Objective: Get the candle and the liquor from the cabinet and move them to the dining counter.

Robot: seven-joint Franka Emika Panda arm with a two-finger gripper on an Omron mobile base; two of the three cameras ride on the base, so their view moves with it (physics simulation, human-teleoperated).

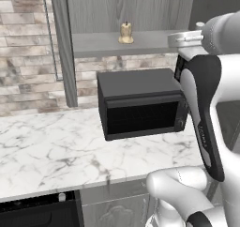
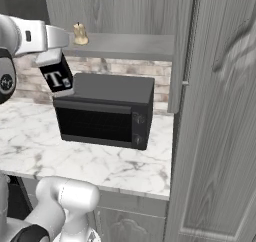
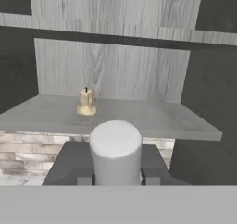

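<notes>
honestly the sketchy bit is the claw pinching the liquor around its wide body over the black microwave, so one fast swing and it slips, while the candle sits on the cabinet shelf.

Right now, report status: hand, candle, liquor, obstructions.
Hand shut on the liquor, lifted in front of the cabinet. Candle upright on cabinet shelf, untouched. Microwave directly below the bottle; open cabinet door at right.
</notes>
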